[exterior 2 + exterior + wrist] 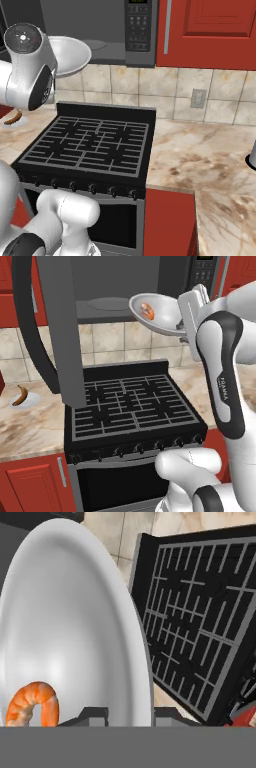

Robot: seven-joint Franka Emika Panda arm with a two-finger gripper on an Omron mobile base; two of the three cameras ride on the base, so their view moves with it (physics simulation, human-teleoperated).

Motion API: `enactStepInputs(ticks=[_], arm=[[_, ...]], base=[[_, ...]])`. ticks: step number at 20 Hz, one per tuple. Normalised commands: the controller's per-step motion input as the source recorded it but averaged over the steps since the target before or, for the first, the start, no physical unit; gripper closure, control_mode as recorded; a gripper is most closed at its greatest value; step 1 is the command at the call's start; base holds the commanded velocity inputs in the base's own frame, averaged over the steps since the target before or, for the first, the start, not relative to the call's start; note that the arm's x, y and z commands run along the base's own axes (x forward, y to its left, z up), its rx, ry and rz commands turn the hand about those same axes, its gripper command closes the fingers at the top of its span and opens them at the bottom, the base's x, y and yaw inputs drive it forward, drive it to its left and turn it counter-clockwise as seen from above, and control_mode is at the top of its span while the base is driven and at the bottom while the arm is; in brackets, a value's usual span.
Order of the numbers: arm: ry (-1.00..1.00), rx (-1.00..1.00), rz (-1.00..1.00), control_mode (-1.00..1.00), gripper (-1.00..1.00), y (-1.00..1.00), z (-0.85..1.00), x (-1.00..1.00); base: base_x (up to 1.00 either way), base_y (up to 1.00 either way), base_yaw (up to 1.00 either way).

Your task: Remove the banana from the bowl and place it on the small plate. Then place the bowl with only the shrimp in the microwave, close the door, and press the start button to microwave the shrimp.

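Up above the stove, the gripper is clamped on the rim of the bowl holding the shrimp, just before the open microwave, while the banana lies on the small plate at far left on the worktop

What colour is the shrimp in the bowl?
Orange-pink, fading paler toward one end; the shrimp shows best in the hand view.

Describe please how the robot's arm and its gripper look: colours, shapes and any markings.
The arm is made of glossy white rounded segments with dark grey to black joints and bands. One white link carries small dark FRANKA lettering. A round dark cap closes one joint. The gripper is a white boxy hand; its finger tips are small and dark.
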Motion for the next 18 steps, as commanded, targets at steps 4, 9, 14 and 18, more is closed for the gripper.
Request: enactStepInputs(ticks=[4, 9, 14, 18], arm=[[0.0, 0.07, -0.08, -1.0, 1.0, 0.09, 0.0, 0.56], [0.0, 0.07, -0.02, -1.0, 1.0, 0.05, 0.19, 0.53], [0.0, 0.05, 0.0, -1.0, 1.0, 0.1, 0.27, 0.5], [0.0, 0.01, 0.0, -1.0, 1.0, 0.16, 0.06, 0.43]], base=[[0.0, 0.0, 0.0], [0.0, 0.0, 0.0], [0.0, 0.0, 0.0], [0.0, 0.0, 0.0]])
